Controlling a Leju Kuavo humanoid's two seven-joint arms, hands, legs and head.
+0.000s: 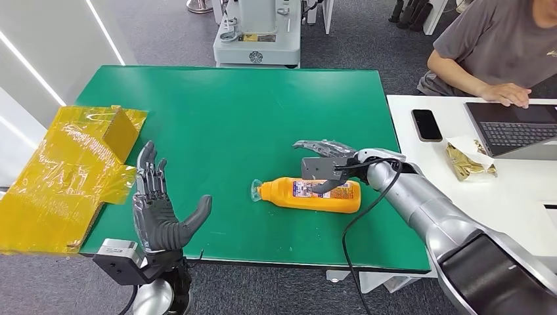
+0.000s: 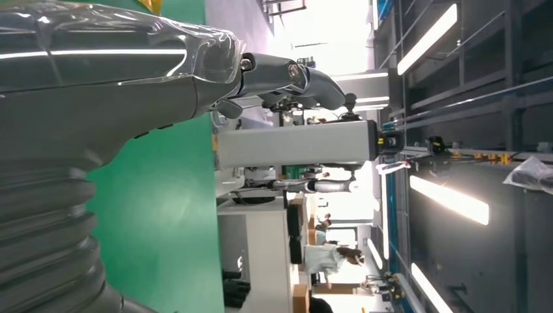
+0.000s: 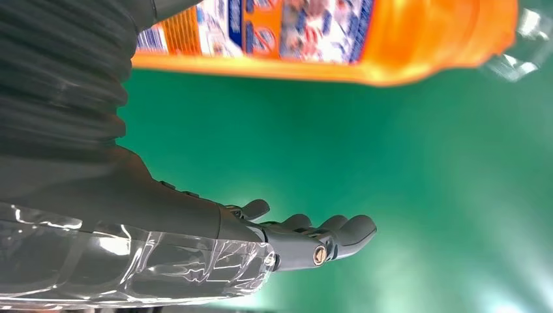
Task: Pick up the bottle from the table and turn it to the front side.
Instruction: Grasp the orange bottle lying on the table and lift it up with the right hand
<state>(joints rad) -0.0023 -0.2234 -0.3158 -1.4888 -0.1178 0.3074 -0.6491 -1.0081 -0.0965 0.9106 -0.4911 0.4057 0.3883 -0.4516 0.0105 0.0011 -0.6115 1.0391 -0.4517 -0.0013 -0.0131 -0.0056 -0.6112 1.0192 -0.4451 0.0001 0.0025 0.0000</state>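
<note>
An orange bottle [image 1: 311,195] with a clear cap lies on its side on the green table [image 1: 243,111], cap toward the left, label upward. My right hand [image 1: 326,164] hovers just over its far side, fingers spread, thumb reaching down over the label; it holds nothing. The right wrist view shows the bottle [image 3: 339,39] close beside that hand [image 3: 287,241], with green table between the fingers and the bottle. My left hand [image 1: 157,207] is raised near the table's front left edge, palm open and empty; the left wrist view shows its fingers [image 2: 287,75] extended.
A yellow wrapped box [image 1: 72,174] lies on the table's left edge beside my left hand. A white desk [image 1: 519,190] at the right carries a phone [image 1: 427,125], a laptop [image 1: 515,128] and a snack bag [image 1: 467,161]; a person [image 1: 492,52] sits there.
</note>
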